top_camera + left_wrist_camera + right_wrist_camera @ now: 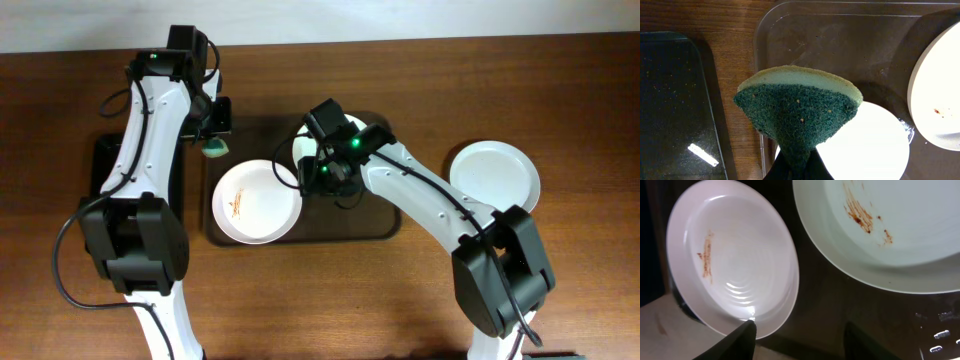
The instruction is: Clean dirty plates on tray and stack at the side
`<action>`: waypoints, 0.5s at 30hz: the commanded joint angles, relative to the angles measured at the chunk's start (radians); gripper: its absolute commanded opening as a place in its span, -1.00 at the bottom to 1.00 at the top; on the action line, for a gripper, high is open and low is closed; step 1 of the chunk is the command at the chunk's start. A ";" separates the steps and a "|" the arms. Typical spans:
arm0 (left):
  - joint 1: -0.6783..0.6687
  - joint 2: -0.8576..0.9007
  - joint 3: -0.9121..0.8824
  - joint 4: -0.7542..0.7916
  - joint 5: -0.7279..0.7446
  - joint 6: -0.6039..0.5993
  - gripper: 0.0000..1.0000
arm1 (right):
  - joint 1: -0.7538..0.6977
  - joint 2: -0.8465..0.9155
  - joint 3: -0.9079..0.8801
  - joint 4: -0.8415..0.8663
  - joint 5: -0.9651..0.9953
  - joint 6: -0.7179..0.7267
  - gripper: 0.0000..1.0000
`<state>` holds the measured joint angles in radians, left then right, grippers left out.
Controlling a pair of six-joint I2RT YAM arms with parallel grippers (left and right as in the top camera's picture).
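The right gripper (800, 330) hung with jaws apart by the front plate's right rim; the back plate (735, 265), smeared, lay at the tray's (345, 222) 12 o'clock. The front plate (258, 200), also smeared, lay at its 8 o'clock, and the clean plate (495, 178) sat on the table (400, 300) at 3 o'clock. The left gripper (797, 172) pinched a green sponge (797, 112) over the tray's 10 o'clock corner, near a black tray (675, 110).

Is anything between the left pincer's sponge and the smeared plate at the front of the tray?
Nothing visible. The sponge hangs at the tray's left rim, and only bare tray shows between it and the front plate. The right pincer is open by the front plate's right rim, off that line.
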<state>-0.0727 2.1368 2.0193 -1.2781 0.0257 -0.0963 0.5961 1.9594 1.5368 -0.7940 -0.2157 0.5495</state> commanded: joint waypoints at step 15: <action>-0.003 -0.005 -0.009 0.009 -0.004 0.019 -0.99 | 0.032 0.117 -0.015 0.096 -0.010 0.057 0.07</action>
<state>-0.0753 2.1368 2.0193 -1.2716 0.0257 -0.0963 0.6151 2.0445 1.5330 -0.7090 -0.2169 0.5762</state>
